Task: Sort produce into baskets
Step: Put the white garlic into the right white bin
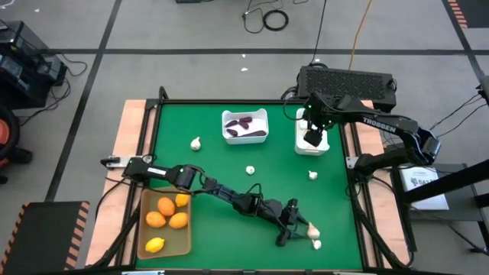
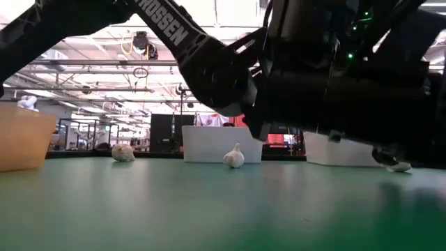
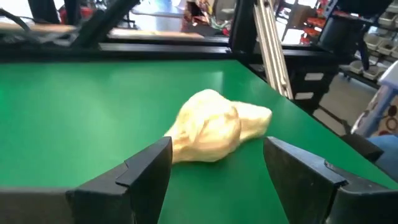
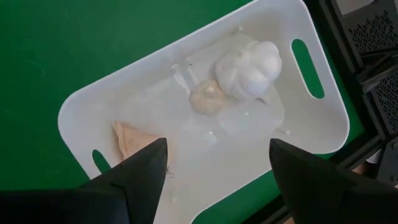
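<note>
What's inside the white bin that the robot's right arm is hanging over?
In the narrow white plastic bin lies one white garlic bulb, with a smaller, round tan piece against it and a tan, papery piece at the other end. The right tool hangs open above; its dark fingers cover the bin's near edge.

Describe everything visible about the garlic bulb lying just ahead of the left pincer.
The garlic bulb is cream-white with a papery, ridged skin and a pointed tip. It lies on its side on the green table, near the table's front right corner. The left pincer is open, its fingers low on either side of the bulb's near end; they do not seem to touch it. From above, a second, smaller white bulb lies right beside it.
</note>
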Action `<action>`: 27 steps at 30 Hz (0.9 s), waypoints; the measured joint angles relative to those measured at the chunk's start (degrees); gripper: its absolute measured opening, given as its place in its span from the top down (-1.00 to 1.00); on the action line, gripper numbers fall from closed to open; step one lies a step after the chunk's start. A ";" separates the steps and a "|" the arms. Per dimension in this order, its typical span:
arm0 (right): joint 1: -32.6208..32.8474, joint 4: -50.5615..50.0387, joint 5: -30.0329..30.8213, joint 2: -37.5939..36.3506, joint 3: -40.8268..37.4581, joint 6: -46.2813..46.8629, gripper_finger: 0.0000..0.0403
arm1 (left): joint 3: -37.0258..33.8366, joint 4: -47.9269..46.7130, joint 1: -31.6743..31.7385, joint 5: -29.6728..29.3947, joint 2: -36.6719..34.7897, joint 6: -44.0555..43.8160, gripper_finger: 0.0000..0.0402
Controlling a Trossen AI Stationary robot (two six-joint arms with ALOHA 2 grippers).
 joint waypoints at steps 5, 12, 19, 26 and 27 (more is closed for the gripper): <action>0.02 0.00 0.02 0.02 0.00 0.00 -0.35 | 0.14 -0.30 0.16 -0.81 -0.13 0.20 -0.30; 0.65 -4.49 -4.38 0.02 0.00 2.80 -0.35 | 0.13 -0.95 0.07 -2.97 -0.51 5.40 -0.30; 8.08 -12.39 -14.53 -1.47 0.00 11.36 -0.35 | 0.16 -12.61 -0.17 -3.30 -7.05 13.45 -0.30; 20.71 -16.78 -14.59 -6.22 0.00 24.33 -0.34 | 0.12 -32.04 -1.56 -3.13 -11.19 13.43 -0.30; 22.89 -16.96 -14.56 -7.05 0.00 27.02 -0.32 | 0.12 -35.28 -1.67 -3.17 -11.78 13.19 -0.30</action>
